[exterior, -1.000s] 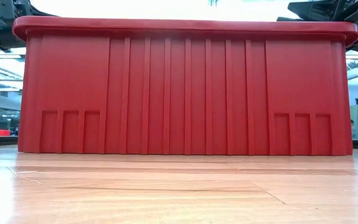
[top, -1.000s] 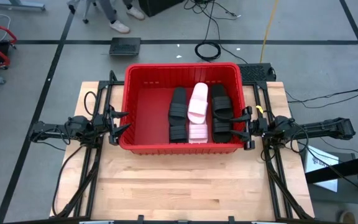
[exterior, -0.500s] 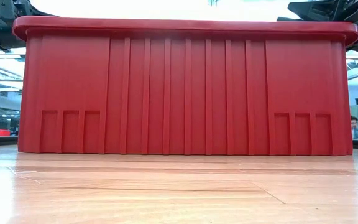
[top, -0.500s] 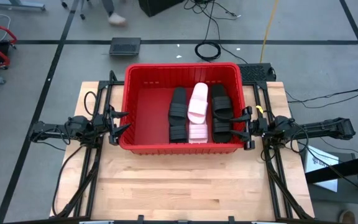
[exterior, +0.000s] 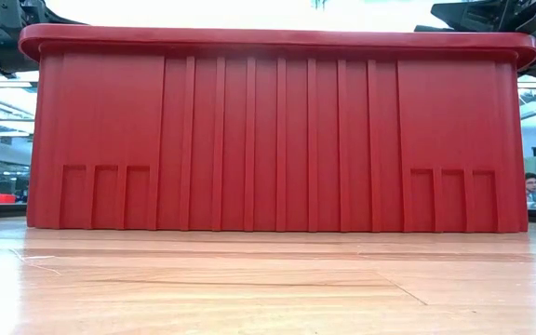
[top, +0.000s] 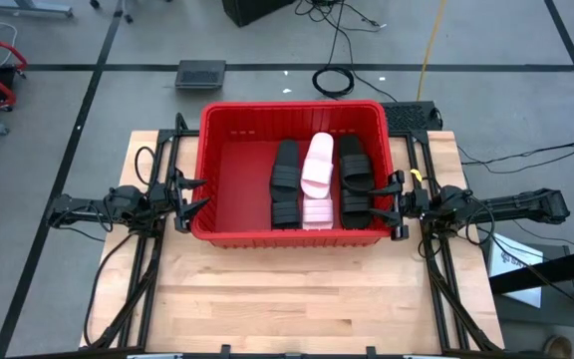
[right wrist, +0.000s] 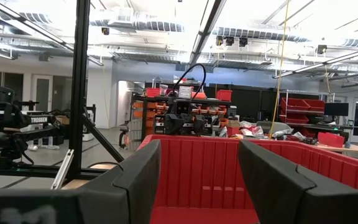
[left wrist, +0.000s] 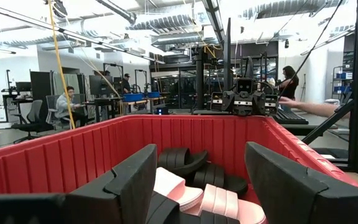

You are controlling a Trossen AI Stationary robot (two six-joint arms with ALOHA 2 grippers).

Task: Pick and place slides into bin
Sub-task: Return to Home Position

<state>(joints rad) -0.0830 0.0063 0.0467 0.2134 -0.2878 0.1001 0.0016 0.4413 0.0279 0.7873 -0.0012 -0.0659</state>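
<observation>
A: Listing slides: black and pink, lying in the bin, right half; probably light, pliable, best held by the strap.
B: Left gripper, right gripper: both spread, empty, flanking bin.

Table: pale wooden plank top, seams running across its width. Red bin sat directly on it, centred between the two sides and set toward the far edge. In the low view its base lay flat on the wood. Left frame rails, black, ran front to back along one side, and right frame rails along the other. Whether the bin touched them could not be told.
</observation>
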